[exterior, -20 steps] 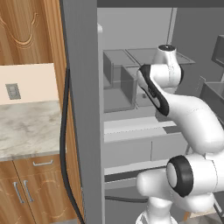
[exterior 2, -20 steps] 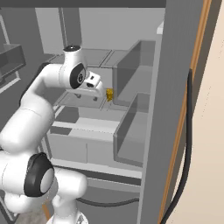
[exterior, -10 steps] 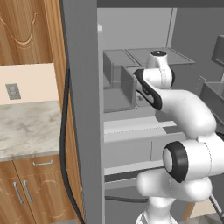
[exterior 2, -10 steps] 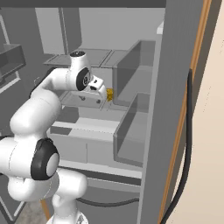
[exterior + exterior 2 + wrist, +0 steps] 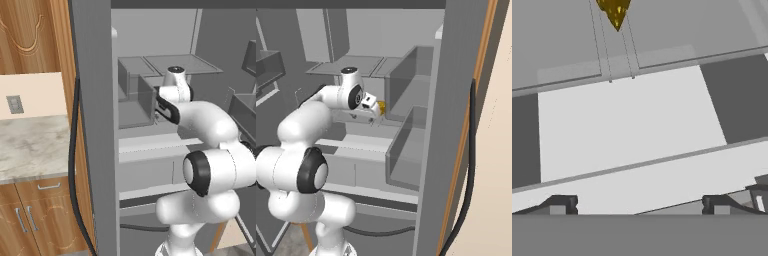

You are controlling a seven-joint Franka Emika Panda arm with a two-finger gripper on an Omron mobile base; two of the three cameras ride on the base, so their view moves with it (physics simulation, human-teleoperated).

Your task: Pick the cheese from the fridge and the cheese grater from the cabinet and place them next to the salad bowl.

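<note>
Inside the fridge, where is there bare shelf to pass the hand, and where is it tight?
In the hand view, the pale shelf lies bare between the open gripper and the cheese, bordered by dark patches on either side. In the right base view it looks tighter by the cheese, which sits close to the grey bin wall.

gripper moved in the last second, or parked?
Yes. In the right base view the gripper, jaws open, has pushed deeper into the fridge, closing on the cheese that sits on the shelf; nothing is held.
</note>
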